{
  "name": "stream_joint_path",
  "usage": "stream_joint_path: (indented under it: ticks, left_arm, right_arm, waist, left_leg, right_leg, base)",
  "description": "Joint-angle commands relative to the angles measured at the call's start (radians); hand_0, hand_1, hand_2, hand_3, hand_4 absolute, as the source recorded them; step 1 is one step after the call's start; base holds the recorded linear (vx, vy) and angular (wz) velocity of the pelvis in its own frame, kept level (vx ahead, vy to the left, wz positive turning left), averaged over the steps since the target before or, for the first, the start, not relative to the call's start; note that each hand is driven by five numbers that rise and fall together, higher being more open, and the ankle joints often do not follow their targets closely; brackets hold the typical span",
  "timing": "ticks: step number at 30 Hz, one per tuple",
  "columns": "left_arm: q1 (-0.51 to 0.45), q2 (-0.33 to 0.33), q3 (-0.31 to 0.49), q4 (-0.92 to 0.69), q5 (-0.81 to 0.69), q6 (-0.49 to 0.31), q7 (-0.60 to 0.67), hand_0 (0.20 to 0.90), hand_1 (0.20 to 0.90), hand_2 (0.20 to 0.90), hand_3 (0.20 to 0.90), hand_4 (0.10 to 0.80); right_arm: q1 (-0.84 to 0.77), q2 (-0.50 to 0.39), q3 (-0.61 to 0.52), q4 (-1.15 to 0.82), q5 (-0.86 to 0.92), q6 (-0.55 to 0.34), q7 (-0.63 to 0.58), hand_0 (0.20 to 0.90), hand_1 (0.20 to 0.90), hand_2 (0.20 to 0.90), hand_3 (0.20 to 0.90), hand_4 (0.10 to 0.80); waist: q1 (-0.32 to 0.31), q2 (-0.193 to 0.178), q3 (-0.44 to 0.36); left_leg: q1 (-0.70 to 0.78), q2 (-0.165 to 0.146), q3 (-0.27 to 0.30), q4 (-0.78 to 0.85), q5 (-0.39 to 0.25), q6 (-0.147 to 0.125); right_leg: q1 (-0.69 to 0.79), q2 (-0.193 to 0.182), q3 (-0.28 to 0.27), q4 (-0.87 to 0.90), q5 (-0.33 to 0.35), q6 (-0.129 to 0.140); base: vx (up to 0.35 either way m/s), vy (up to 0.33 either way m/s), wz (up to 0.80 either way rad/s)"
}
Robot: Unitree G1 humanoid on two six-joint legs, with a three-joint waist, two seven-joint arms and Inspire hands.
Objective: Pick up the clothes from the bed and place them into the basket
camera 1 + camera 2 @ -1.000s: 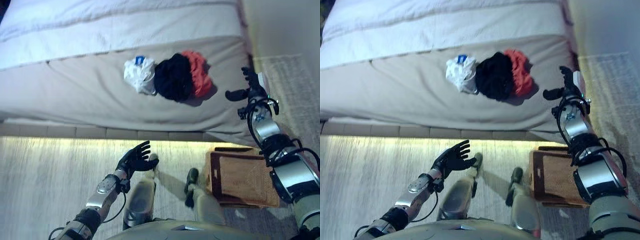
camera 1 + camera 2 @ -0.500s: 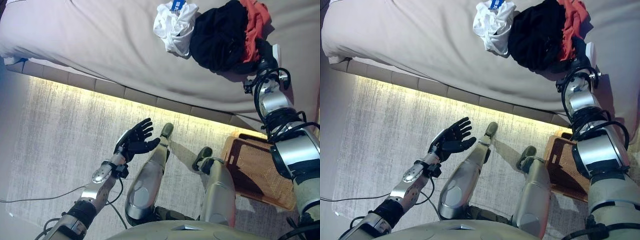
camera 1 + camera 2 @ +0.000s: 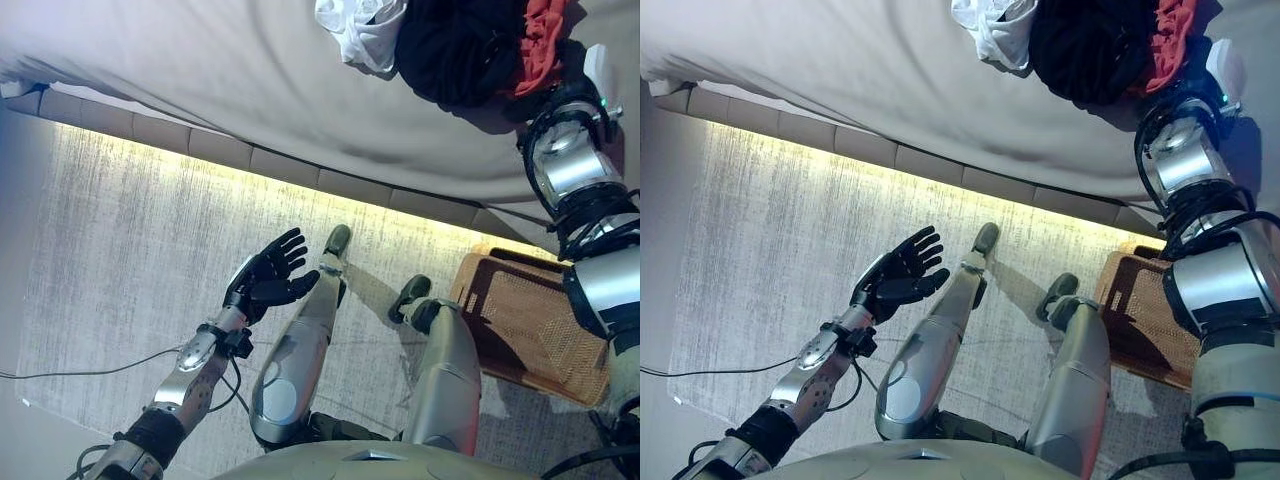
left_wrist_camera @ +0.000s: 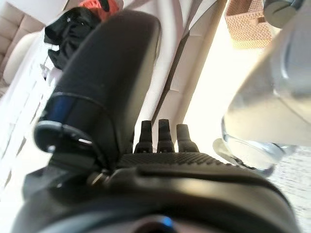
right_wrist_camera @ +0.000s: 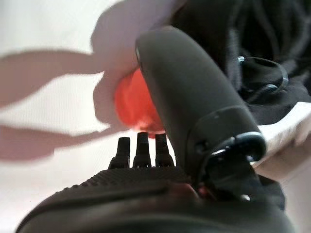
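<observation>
A pile of clothes lies on the beige bed [image 3: 200, 80] near its edge: a white garment [image 3: 358, 25], a black garment [image 3: 455, 45] and a red garment [image 3: 545, 28]. My right hand [image 3: 566, 88] reaches over the bed and sits at the pile's near right side, by the red and black garments. In the right wrist view its fingers [image 5: 138, 148] are straight, with the red garment [image 5: 132, 104] just past them and the black garment [image 5: 252, 43] beside the thumb. My left hand [image 3: 268, 280] hangs open and empty over the floor.
A brown wicker basket [image 3: 530, 330] stands on the floor at my right, below the bed's edge. A lit strip runs along the bed base [image 3: 300, 175]. A pale rug [image 3: 110, 260] covers the floor on my left.
The camera has tipped down and moved closer to the bed. My right hand has moved from beside the pile up to its red and black garments. My left hand has stayed open.
</observation>
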Motion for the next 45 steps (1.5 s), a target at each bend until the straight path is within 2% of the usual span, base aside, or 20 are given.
stream_joint_path:
  ticks: [1,7,13,23,28,29,31,34,37,38,39,44,45]
  left_arm:
    - [0.067,0.054,0.046,-0.128,-0.052,-0.095,-0.049,0.9,0.9,0.9,0.9,0.8]
    - [0.085,0.084,0.068,-0.138,-0.067,-0.081,-0.07,0.9,0.9,0.9,0.9,0.8]
    - [0.098,0.093,0.086,-0.141,-0.068,-0.072,-0.092,0.9,0.9,0.9,0.9,0.8]
    - [0.083,0.058,0.086,-0.116,-0.041,-0.058,-0.094,0.9,0.9,0.9,0.9,0.8]
    - [0.075,0.035,0.093,-0.08,-0.037,-0.058,-0.086,0.9,0.9,0.9,0.9,0.8]
    - [0.07,0.034,0.091,-0.072,-0.038,-0.05,-0.075,0.9,0.9,0.9,0.9,0.8]
    - [0.059,0.026,0.086,-0.061,-0.031,-0.044,-0.038,0.9,0.9,0.9,0.9,0.8]
    - [0.044,0.016,0.092,-0.053,-0.038,-0.025,0.026,0.9,0.9,0.9,0.9,0.8]
    - [0.028,-0.003,0.096,-0.044,-0.014,0.005,0.112,0.9,0.9,0.9,0.9,0.8]
    - [0.026,-0.003,0.093,-0.043,-0.015,0.004,0.12,0.9,0.9,0.9,0.9,0.8]
    - [0.015,-0.015,0.091,-0.038,-0.002,0.016,0.152,0.9,0.9,0.9,0.9,0.8]
    - [-0.004,-0.031,0.074,-0.01,0.009,0.047,0.18,0.9,0.9,0.9,0.9,0.8]
    - [-0.009,-0.033,0.066,-0.004,0.028,0.054,0.201,0.9,0.9,0.9,0.9,0.8]
  right_arm:
    - [-0.181,-0.168,0.129,-0.03,-0.162,0.007,-0.03,0.302,0.302,0.302,0.203,0.103]
    - [-0.26,-0.209,0.258,-0.036,-0.303,0.02,0.039,0.3,0.3,0.3,0.2,0.1]
    - [-0.242,-0.229,0.27,-0.051,-0.235,-0.019,0.012,0.3,0.3,0.3,0.2,0.1]
    - [-0.115,-0.22,0.015,-0.096,0.054,-0.174,-0.063,0.3,0.3,0.3,0.2,0.1]
    - [-0.007,-0.213,-0.118,-0.152,0.168,-0.244,-0.082,0.3,0.3,0.3,0.2,0.1]
    - [0.027,-0.214,-0.145,-0.169,0.176,-0.264,-0.08,0.3,0.3,0.3,0.2,0.1]
    - [0.072,-0.223,-0.176,-0.197,0.177,-0.301,-0.078,0.3,0.3,0.3,0.2,0.1]
    - [0.162,-0.248,-0.236,-0.292,0.2,-0.318,-0.096,0.3,0.3,0.3,0.2,0.1]
    - [0.318,-0.249,-0.363,-0.408,0.206,-0.357,-0.087,0.3,0.3,0.3,0.2,0.1]
    - [0.333,-0.249,-0.375,-0.421,0.204,-0.354,-0.085,0.3,0.3,0.3,0.2,0.1]
    - [0.396,-0.259,-0.416,-0.47,0.198,-0.362,-0.07,0.3,0.3,0.3,0.2,0.1]
    - [0.569,-0.277,-0.54,-0.561,0.197,-0.399,-0.038,0.3,0.3,0.3,0.2,0.1]
    - [0.63,-0.279,-0.585,-0.598,0.205,-0.404,-0.027,0.3,0.3,0.3,0.2,0.1]
  waist:
    - [0.019,0.02,-0.038]
    - [0.026,0.011,-0.038]
    - [0.027,-0.001,-0.038]
    - [0.009,-0.017,-0.038]
    - [-0.021,-0.042,-0.057]
    - [-0.031,-0.049,-0.075]
    - [-0.054,-0.068,-0.105]
    - [-0.102,-0.094,-0.15]
    - [-0.173,-0.123,-0.22]
    - [-0.175,-0.126,-0.224]
    - [-0.21,-0.134,-0.257]
    - [-0.287,-0.14,-0.338]
    - [-0.313,-0.138,-0.358]
  left_leg:
    - [-0.029,-0.029,0.103,0.193,-0.144,0.088]
    - [-0.018,-0.027,0.101,0.204,-0.131,0.08]
    - [0.027,-0.026,0.095,0.197,-0.127,0.075]
    - [0.15,-0.028,0.093,0.151,-0.129,0.068]
    - [0.274,-0.011,0.107,0.066,-0.148,0.067]
    - [0.289,-0.006,0.111,0.032,-0.129,0.07]
    - [0.341,0.009,0.13,-0.011,-0.141,0.072]
    - [0.425,0.034,0.172,-0.076,-0.151,0.074]
    - [0.531,0.054,0.229,-0.179,-0.149,0.077]
    - [0.541,0.055,0.234,-0.189,-0.148,0.077]
    - [0.587,0.062,0.263,-0.237,-0.144,0.078]
    - [0.686,0.082,0.318,-0.358,-0.119,0.08]
    - [0.709,0.085,0.323,-0.401,-0.109,0.08]
  right_leg:
    - [0.058,0.08,-0.02,-0.009,0.026,-0.022]
    - [0.078,0.087,-0.028,-0.01,0.018,-0.023]
    - [0.135,0.094,-0.039,-0.033,0.013,-0.028]
    - [0.245,0.096,-0.025,-0.089,0.011,-0.032]
    - [0.348,0.098,-0.009,-0.169,0.023,-0.019]
    - [0.362,0.1,-0.013,-0.207,0.053,-0.021]
    - [0.407,0.105,0.0,-0.263,0.07,-0.011]
    - [0.479,0.114,0.031,-0.361,0.102,0.006]
    - [0.558,0.13,0.082,-0.485,0.152,0.036]
    - [0.565,0.132,0.087,-0.495,0.157,0.038]
    - [0.596,0.14,0.114,-0.547,0.179,0.052]
    - [0.651,0.161,0.19,-0.652,0.24,0.075]
    - [0.658,0.167,0.222,-0.68,0.259,0.084]
  base:
    - [0.0,0.0,0.0]
    - [0.002,-0.023,-0.03]
    - [0.0,0.0,0.0]
    - [0.011,0.027,0.0]
    - [0.026,0.084,-0.07]
    - [0.024,0.123,-0.16]
    - [0.065,0.123,-0.27]
    - [0.097,0.11,-0.44]
    - [0.133,0.09,-0.47]
    - [0.144,0.069,-0.46]
    - [0.115,0.06,-0.39]
    - [0.116,0.053,-0.56]
    - [0.074,0.022,-0.55]
